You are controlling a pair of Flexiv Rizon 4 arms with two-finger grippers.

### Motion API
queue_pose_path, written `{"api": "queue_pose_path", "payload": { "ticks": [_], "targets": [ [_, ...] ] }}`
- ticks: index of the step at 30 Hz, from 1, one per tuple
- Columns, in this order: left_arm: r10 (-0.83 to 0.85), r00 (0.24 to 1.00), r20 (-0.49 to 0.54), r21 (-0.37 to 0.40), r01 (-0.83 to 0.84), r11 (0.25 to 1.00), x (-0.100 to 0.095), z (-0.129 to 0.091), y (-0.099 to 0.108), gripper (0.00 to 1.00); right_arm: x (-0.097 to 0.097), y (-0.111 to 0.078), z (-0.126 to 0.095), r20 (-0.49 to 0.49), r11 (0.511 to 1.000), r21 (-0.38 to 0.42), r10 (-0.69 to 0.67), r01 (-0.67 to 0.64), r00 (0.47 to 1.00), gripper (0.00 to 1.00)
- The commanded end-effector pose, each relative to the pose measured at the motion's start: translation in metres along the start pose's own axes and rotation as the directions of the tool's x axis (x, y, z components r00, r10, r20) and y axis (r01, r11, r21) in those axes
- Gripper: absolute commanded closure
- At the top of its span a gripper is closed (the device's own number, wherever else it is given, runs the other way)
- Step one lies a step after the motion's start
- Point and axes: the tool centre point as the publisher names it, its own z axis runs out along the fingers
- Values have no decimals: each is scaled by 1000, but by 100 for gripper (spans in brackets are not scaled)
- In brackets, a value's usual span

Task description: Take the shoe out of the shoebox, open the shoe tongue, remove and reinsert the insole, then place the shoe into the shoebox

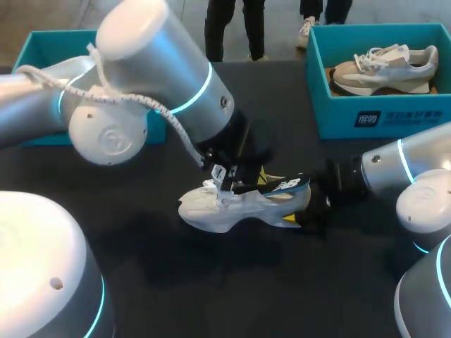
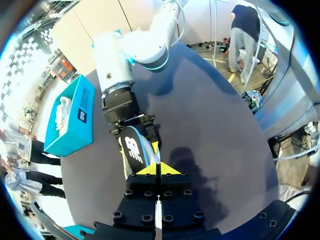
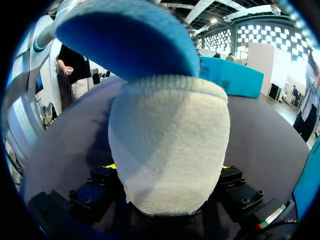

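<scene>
While the shoe (image 1: 232,208) rests on the table (image 1: 211,296), well apart from the shoebox (image 1: 373,116) beyond its heel end, the insole (image 1: 285,187) projects from its heel opening. The step is therefore judged to be insole removal or reinsertion. The right gripper (image 3: 168,167) clamps the shoe's heel from both sides. The left gripper (image 2: 159,169), over the shoe's tongue, has its tips pressed together with nothing visible between them. Keep the heel clamp firm and guide the insole along the shoe's length, avoiding folds.
</scene>
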Motion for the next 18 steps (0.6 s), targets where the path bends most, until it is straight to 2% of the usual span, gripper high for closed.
{"api": "queue_pose_path", "payload": {
  "ticks": [1, 18],
  "targets": [
    [-32, 995, 92, 13, 31, 999, 7, 1, 7, 100, 0, 1, 3, 2, 1000, 7, 1, -1, 1000, 100],
    [-32, 995, 92, 13, 31, 999, 7, 1, 7, 100, 0, 1, 3, 2, 1000, 7, 1, -1, 1000, 100]
  ]
}}
